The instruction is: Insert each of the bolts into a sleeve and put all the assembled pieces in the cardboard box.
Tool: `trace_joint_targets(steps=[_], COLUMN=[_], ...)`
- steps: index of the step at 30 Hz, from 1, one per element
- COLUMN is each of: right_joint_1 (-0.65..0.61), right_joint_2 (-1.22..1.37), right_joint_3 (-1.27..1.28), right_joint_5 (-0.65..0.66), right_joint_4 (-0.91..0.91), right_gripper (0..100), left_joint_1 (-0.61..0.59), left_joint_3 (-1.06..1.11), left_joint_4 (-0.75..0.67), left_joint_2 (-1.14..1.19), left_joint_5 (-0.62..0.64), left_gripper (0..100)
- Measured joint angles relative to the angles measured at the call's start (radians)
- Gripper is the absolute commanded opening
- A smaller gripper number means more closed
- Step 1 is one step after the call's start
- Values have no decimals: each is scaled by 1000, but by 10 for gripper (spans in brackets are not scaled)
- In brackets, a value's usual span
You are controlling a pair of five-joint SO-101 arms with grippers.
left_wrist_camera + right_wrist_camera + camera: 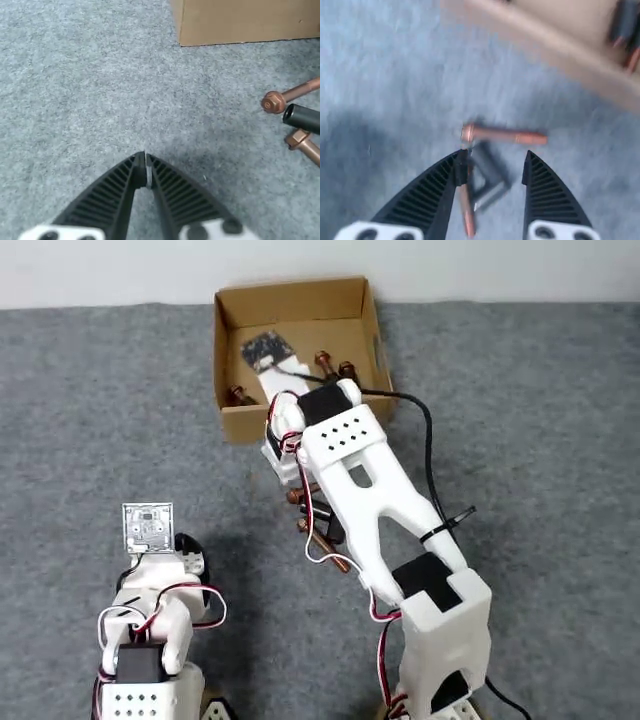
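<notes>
Copper bolts (502,135) and a black sleeve (487,167) on nubby grey carpet (560,440), beside a brown cardboard box (290,292).
The hex-headed bolts, smooth and coppery, lie loose around the matte tubular sleeve just near of the box, under the right gripper (496,155), whose ribbed black jaws stand apart. The left gripper (145,162) hangs near-left, jaws pressed together on nothing. Coppery-headed pieces (325,365) lie inside the box.
</notes>
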Motion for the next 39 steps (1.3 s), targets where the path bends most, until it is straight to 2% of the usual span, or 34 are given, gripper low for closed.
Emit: trace_joint_targets(steps=[10,15,22,31,33,36,39], right_joint_1=[0,0,0,14,23,31,48], right_joint_2=[37,137,235,351,362,365,361], right_joint_3=[0,0,0,-12,-18,-21,-25], right_joint_5=[0,8,117,135,135,135,135], right_joint_4=[186,150,23,-20,-20,-21,-29], right_gripper=[177,177,177,175,133,0,29], left_joint_1=[0,0,0,0,0,0,0], left_joint_3=[0,0,0,0,0,0,0], left_joint_4=[3,3,3,3,3,3,3], left_joint_2=[0,0,0,0,0,0,0], left_joint_5=[0,0,0,0,0,0,0], left_gripper=[5,5,5,5,5,5,5])
